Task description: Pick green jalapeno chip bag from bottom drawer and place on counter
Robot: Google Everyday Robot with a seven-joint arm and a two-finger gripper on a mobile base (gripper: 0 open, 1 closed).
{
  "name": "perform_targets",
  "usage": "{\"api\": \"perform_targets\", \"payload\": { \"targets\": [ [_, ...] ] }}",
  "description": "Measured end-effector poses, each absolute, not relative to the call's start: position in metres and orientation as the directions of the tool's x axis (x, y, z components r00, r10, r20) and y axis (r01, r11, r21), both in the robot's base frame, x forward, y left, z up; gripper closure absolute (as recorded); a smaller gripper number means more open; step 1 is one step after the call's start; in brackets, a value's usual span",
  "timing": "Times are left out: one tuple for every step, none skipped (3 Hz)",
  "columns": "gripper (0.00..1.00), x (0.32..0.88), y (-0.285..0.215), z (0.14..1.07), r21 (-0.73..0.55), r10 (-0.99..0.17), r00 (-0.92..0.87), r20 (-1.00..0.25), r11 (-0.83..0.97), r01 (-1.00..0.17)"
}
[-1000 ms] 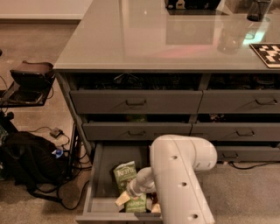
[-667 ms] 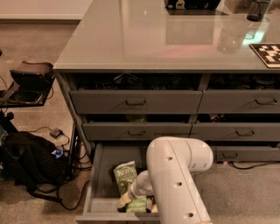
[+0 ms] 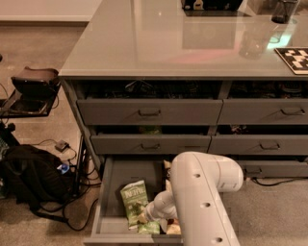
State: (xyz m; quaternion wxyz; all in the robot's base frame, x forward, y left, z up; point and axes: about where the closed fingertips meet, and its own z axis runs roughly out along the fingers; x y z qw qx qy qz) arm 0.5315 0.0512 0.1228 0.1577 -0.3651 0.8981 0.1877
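Note:
The bottom drawer [image 3: 109,192] is pulled open at the lower left of the cabinet. The green jalapeno chip bag [image 3: 133,201], pale yellow-green with a white logo near its top, lies on the drawer floor left of centre. My white arm [image 3: 202,202] reaches down into the drawer from the right. My gripper [image 3: 146,217] is low in the drawer at the bag's lower right edge, touching or just over it. The counter [image 3: 159,43] is the glossy grey-green top above the drawers.
More snack bags [image 3: 171,226] lie in the drawer's front right, partly hidden by my arm. Two handled drawers [image 3: 149,113] sit above it. A clear cup [image 3: 251,44], a dark cup [image 3: 283,10] and a checkered board [image 3: 294,58] stand on the counter. A black backpack [image 3: 29,180] and cables lie on the floor at left.
My arm's elbow swung slightly left, then back to the right. The gripper stays low at the bag, and the bag now sits a little closer to the drawer's front.

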Motion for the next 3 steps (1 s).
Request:
{"api": "perform_targets", "payload": {
  "targets": [
    [0.89, 0.520, 0.042, 0.157, 0.226, -0.588, -0.636, -0.501, 0.620, -0.751],
    [1.00, 0.499, 0.040, 0.216, 0.216, -0.586, -0.531, -0.612, 0.522, -0.825],
    [1.00, 0.481, 0.035, 0.282, 0.193, -0.568, -0.414, -0.711, 0.408, -0.892]
  ]
}}
